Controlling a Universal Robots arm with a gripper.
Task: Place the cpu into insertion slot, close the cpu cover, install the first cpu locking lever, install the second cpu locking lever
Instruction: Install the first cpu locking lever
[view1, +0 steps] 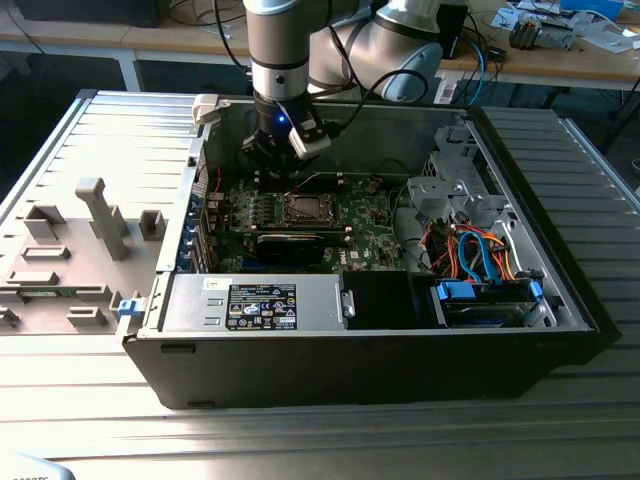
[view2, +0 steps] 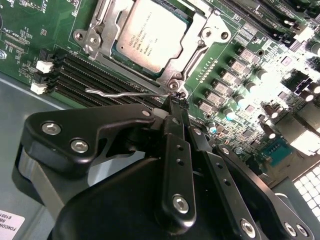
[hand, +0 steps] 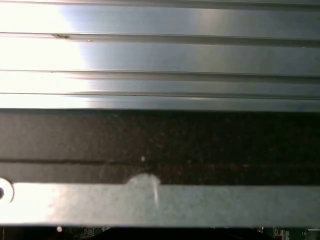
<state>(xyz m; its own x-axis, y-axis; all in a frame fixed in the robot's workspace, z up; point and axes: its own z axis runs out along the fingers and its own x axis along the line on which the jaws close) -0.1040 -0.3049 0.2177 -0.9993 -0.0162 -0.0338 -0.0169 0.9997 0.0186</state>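
Gripper (view2: 172, 107) sits low in the second wrist view, fingers drawn together to a narrow tip right at the corner of the cpu socket, w/ a thin wire locking lever (view2: 125, 92) running off toward frame left from that tip; the tip is at the lever's end, but shut on nothing. In the exterior view the gripper (view1: 280, 165) hangs over the motherboard (view1: 360, 215) at upper centre, inside the open PC case (view1: 560, 300). Progress, as I judge it: cpu (view2: 152, 32) is already seated in the socket, upper centre of the second wrist view, and the cpu cover (view2: 197, 47) lies flat around it, so steps 1 & 2 look done. Lever work is in hand; can't tell whether either lever is fully latched. Room: tight. RAM slots (view2: 75, 75) run just beside the lever on frame left, a row of small components (view2: 235, 65) crowds the socket's right edge, and the case's back wall stands close behind the arm in the exterior view. First wrist view shows the ribbed metal table (hand: 160, 60) and a case edge (hand: 200, 202).
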